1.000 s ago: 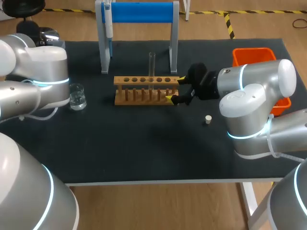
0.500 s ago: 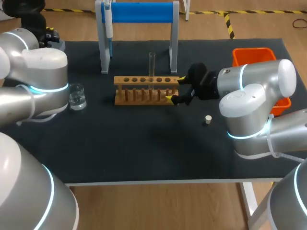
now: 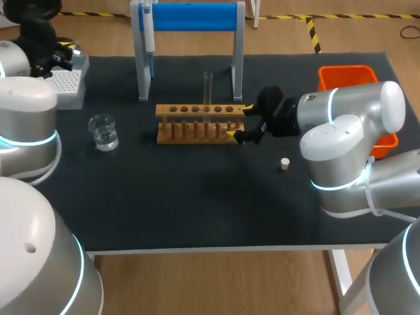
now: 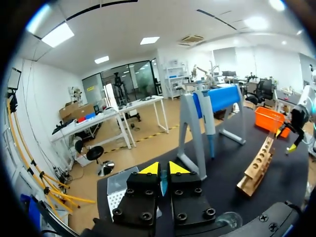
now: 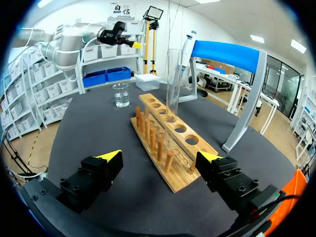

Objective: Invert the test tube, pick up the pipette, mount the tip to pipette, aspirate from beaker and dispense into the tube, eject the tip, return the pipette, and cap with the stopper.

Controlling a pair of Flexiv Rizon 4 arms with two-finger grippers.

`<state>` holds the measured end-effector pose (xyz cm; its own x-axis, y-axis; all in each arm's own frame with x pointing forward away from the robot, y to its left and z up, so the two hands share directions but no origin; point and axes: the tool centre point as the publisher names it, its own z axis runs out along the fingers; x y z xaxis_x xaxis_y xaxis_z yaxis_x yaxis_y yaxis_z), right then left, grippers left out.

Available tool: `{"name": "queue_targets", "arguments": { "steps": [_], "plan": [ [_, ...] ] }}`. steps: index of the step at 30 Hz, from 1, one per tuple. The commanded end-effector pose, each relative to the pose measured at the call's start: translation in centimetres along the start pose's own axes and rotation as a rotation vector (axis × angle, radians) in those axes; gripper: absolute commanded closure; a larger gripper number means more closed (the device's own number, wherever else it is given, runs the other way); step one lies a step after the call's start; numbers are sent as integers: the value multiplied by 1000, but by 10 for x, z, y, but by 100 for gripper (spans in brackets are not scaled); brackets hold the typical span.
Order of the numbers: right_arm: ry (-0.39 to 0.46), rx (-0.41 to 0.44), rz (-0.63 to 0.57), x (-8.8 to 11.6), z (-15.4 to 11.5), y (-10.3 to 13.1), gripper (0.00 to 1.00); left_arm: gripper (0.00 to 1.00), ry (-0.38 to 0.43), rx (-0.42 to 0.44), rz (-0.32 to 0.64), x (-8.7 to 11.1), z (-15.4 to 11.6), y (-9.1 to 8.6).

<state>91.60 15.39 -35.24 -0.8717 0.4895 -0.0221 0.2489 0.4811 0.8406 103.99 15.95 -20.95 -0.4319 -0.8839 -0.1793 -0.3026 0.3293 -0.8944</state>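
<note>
Over on the right, the right gripper (image 3: 239, 122) is down at the near end of the light wooden test-tube rack (image 3: 199, 123), fingers spread wide, one yellow tip on each side of the rack's end. In its wrist view the rack (image 5: 170, 148) runs away between the open fingers with clear gaps on both sides, so nothing is pinched. The clear glass test tube (image 3: 208, 88) stands upright in one of the rack's holes, mouth up, about the middle of the row (the same tube (image 5: 173, 84) towers ahead of the right gripper (image 5: 160, 156) in the wrist view).

The left gripper (image 3: 62, 49) hangs at the far left corner of the black table mat (image 3: 197, 203), over the white tray of pipette tips (image 3: 66, 84). From its own camera the left gripper (image 4: 162, 170) has its two yellow tips closed on a small clear pipette tip, the tray (image 4: 117, 190) just below and ahead.

The white-and-blue pipette (image 3: 149, 29) hangs on the grey stand with a blue crossbar (image 3: 190, 16), behind the rack. The small clear glass beaker (image 3: 104, 132) sits left of the rack, near the tray. The small cream-coloured stopper (image 3: 285, 163) lies alone on the mat, right of the rack and nearer the front edge. The orange plastic bin (image 3: 346, 76) sits at the far right, partly hidden behind the right arm.
</note>
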Motion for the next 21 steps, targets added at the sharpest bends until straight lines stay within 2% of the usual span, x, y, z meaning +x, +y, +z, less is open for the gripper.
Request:
{"name": "queue_targets", "arguments": {
  "steps": [1, 8, 13, 21],
  "plan": [
    [2, 1, 0, 0, 0, 0, 0, 100, 81, -4, 0, -3, -11, -1],
    [2, 1, 0, 0, 0, 0, 0, 100, 81, -4, 0, -3, -11, -1],
    [2, 1, 0, 0, 0, 0, 0, 100, 222, 49, 74, 39, -42, -21],
    [2, 1, 0, 0, 0, 0, 0, 100, 381, 28, 155, 111, -84, -54]
  ]
}}
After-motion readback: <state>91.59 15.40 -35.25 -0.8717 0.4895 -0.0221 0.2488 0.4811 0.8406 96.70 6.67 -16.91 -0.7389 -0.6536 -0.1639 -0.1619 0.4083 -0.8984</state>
